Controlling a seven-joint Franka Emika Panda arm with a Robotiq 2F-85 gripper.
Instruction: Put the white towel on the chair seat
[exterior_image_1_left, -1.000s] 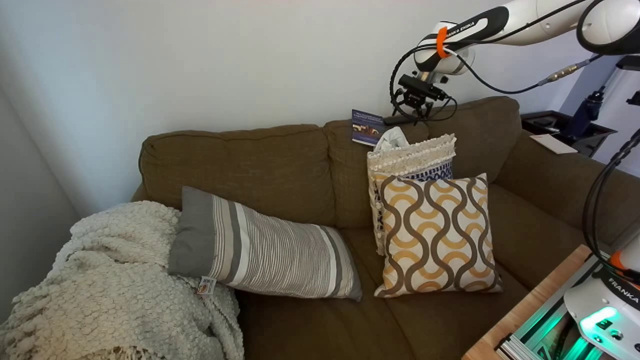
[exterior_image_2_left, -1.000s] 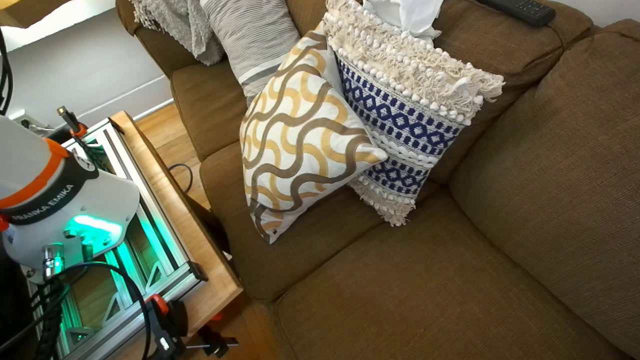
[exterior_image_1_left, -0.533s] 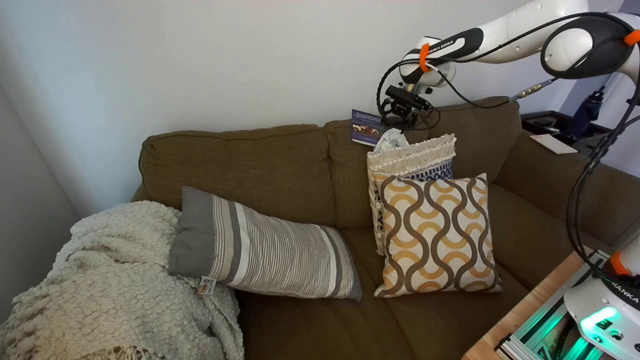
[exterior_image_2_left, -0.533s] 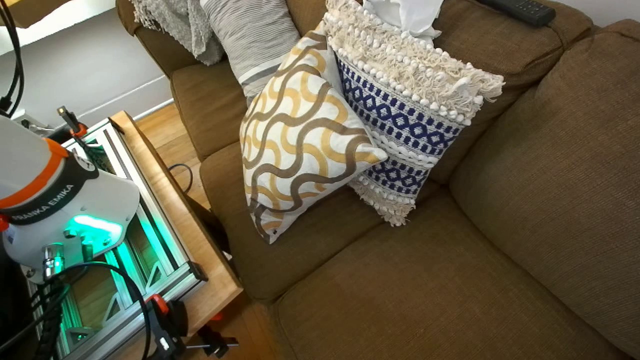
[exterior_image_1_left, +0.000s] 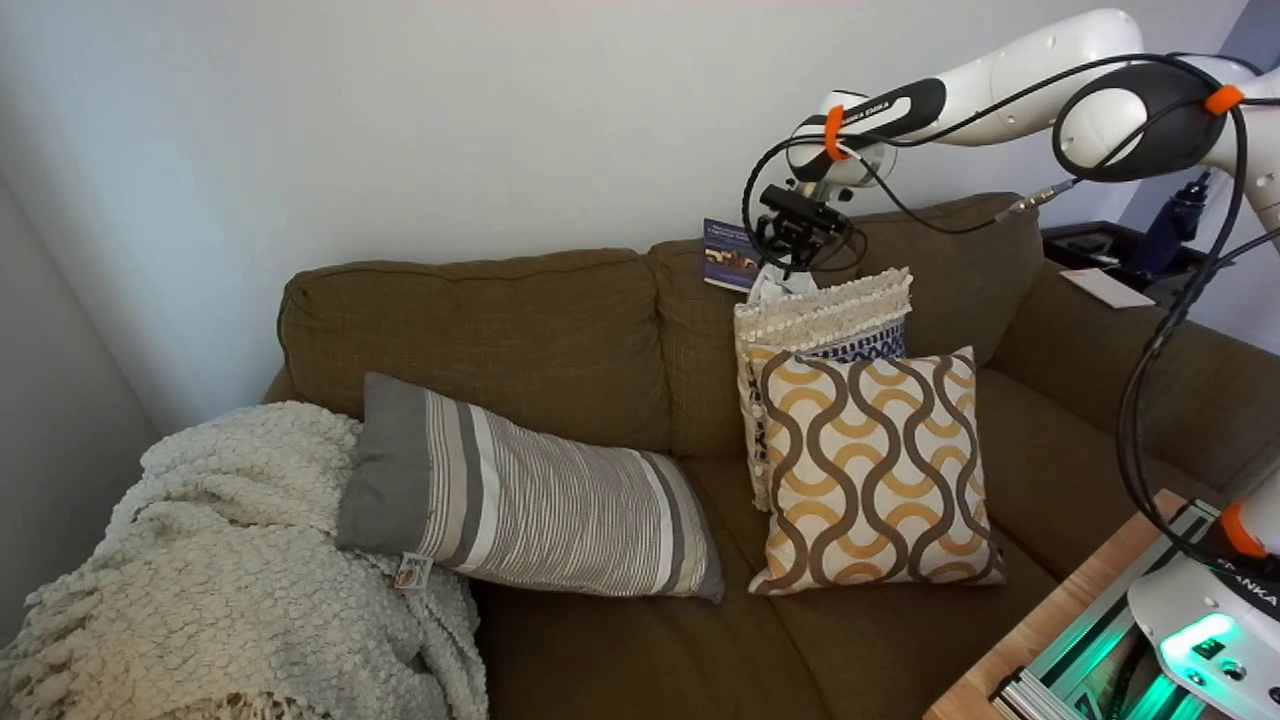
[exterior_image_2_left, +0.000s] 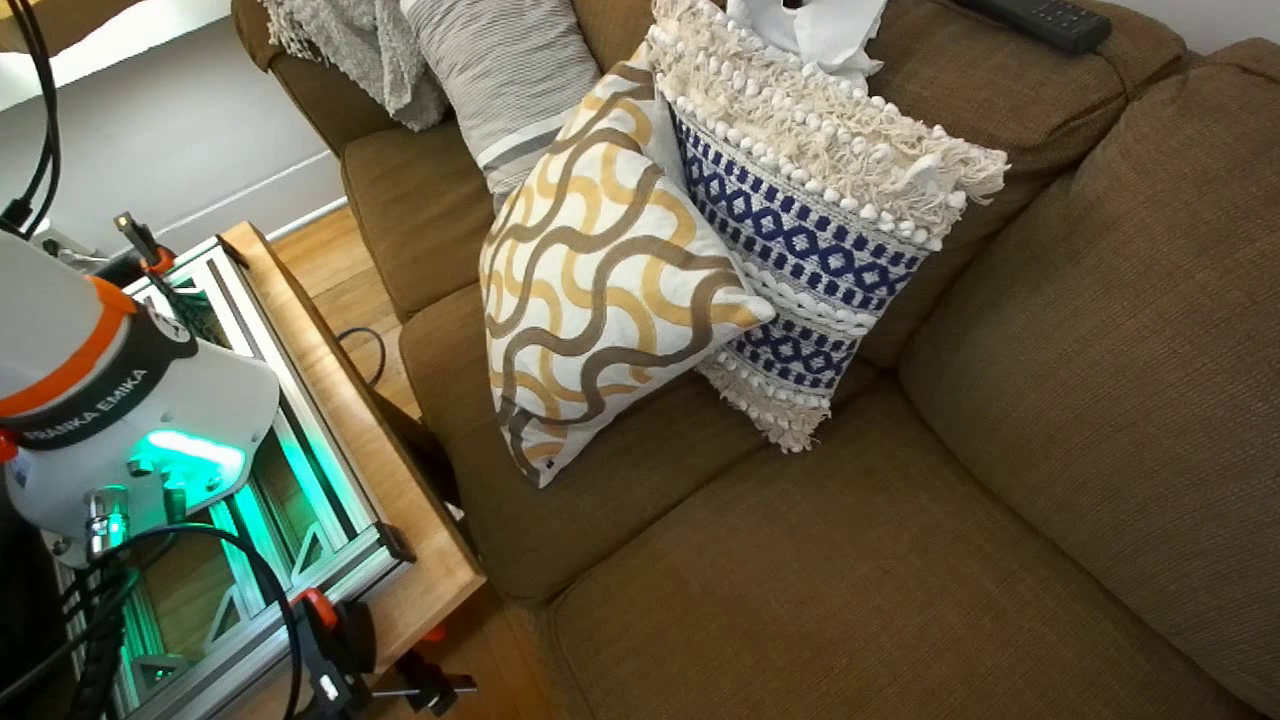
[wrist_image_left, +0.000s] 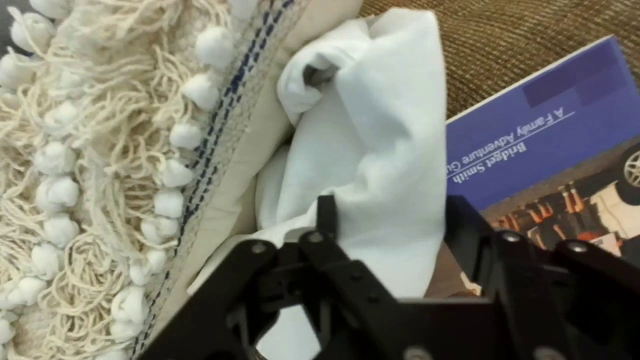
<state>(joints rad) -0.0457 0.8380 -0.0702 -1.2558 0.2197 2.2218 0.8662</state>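
The white towel (wrist_image_left: 395, 125) lies bunched on top of the sofa back, behind the fringed cushion, in the wrist view. It also shows in both exterior views (exterior_image_1_left: 785, 284) (exterior_image_2_left: 825, 35). My gripper (wrist_image_left: 389, 217) is open, its two fingers apart with towel cloth between them. The left finger overlaps the cloth; the right finger is at the towel's edge, over the book. In an exterior view the gripper (exterior_image_1_left: 787, 264) points down just above the towel. The brown sofa seat (exterior_image_2_left: 850, 580) is the only seat in view.
A fringed blue-and-white cushion (exterior_image_2_left: 790, 215) and a yellow-brown patterned cushion (exterior_image_2_left: 610, 270) stand in front of the towel. A purple book (wrist_image_left: 545, 115) lies beside it. A remote (exterior_image_2_left: 1045, 20) rests on the sofa back. A striped cushion (exterior_image_1_left: 560, 500) and knitted blanket (exterior_image_1_left: 250, 560) lie farther along.
The arm has come down and moved left in an exterior view, bringing the open gripper from above the sofa back to the towel. The towel and cushions look unmoved.
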